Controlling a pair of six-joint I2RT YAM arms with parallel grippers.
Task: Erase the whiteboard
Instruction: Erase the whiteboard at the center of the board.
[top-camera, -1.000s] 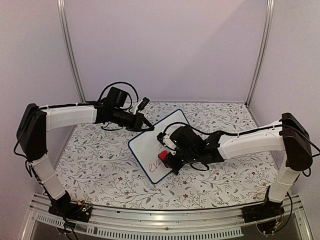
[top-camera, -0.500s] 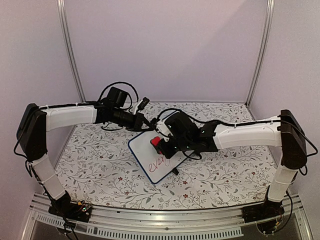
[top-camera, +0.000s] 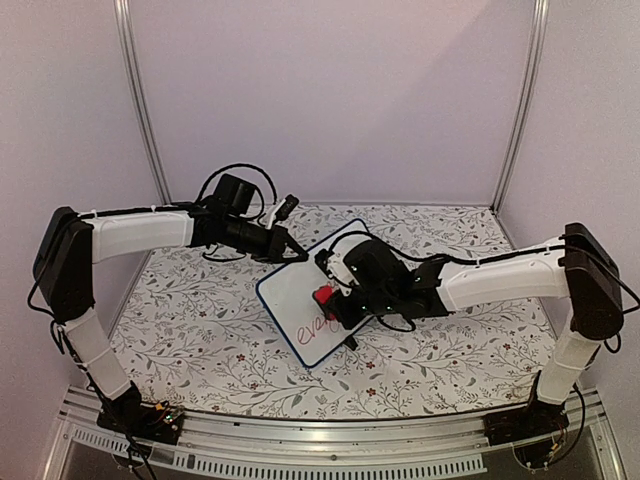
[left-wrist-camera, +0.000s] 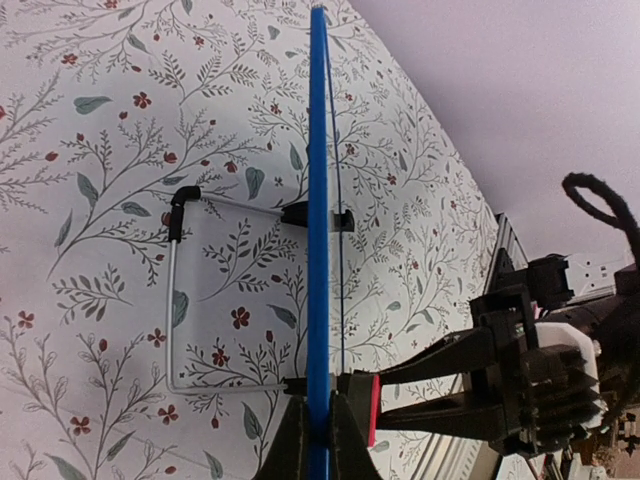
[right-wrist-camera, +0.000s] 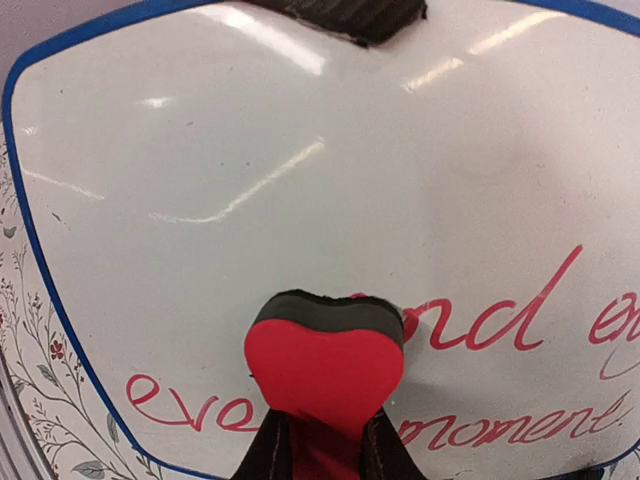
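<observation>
The whiteboard (top-camera: 300, 300), white with a thin blue frame, stands tilted on the floral table. Red handwriting (top-camera: 322, 325) shows on its lower part; its upper part is wiped white. My left gripper (top-camera: 297, 255) is shut on the board's top edge; the left wrist view shows the blue frame (left-wrist-camera: 318, 200) edge-on between its jaws (left-wrist-camera: 318, 440). My right gripper (top-camera: 330, 300) is shut on a red heart-shaped eraser (right-wrist-camera: 325, 370) whose dark felt face presses on the board (right-wrist-camera: 250, 180) just above the red words (right-wrist-camera: 500, 325).
A wire stand with black feet (left-wrist-camera: 178, 215) props the board from behind. The floral tablecloth (top-camera: 200, 320) spreads on all sides. Purple walls and two metal posts (top-camera: 140, 100) close the back. The rail (top-camera: 300, 440) runs along the near edge.
My right gripper with the eraser went up the board toward its top edge, then came back down to the middle. The left gripper and the board have not moved.
</observation>
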